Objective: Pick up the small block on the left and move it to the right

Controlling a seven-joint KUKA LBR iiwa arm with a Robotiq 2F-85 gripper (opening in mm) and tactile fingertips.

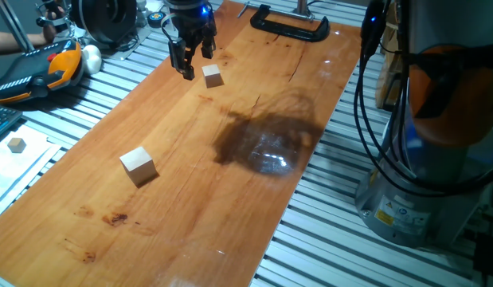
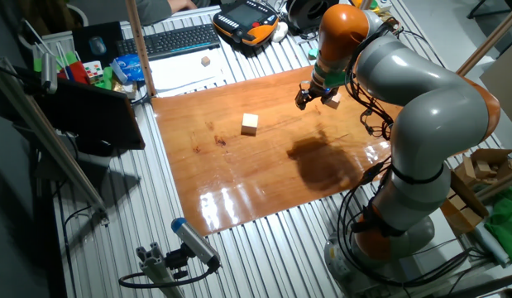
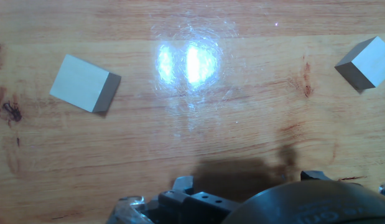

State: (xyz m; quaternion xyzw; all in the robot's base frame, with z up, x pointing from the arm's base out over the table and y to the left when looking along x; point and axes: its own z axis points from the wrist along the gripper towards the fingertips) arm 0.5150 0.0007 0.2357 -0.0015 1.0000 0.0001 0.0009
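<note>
The small block (image 1: 212,76) lies on the wooden board (image 1: 230,207) near its far end. It also shows beside the arm in the other fixed view (image 2: 331,101) and at the right edge of the hand view (image 3: 366,62). My gripper (image 1: 195,57) hangs just left of it, above the board, open, with nothing between its fingers. From the hand camera the fingertips (image 3: 180,183) stand wide apart at the bottom, the gripper (image 3: 247,180) short of the block. The gripper (image 2: 309,98) is apart from the block.
A larger pale cube (image 1: 138,166) (image 3: 83,84) (image 2: 251,124) sits nearer the board's front left. A black clamp (image 1: 290,24) lies at the far end. A tiny cube (image 1: 17,144) rests on white paper off the board, near an orange pendant (image 1: 39,72). The robot base (image 1: 421,199) stands at the right.
</note>
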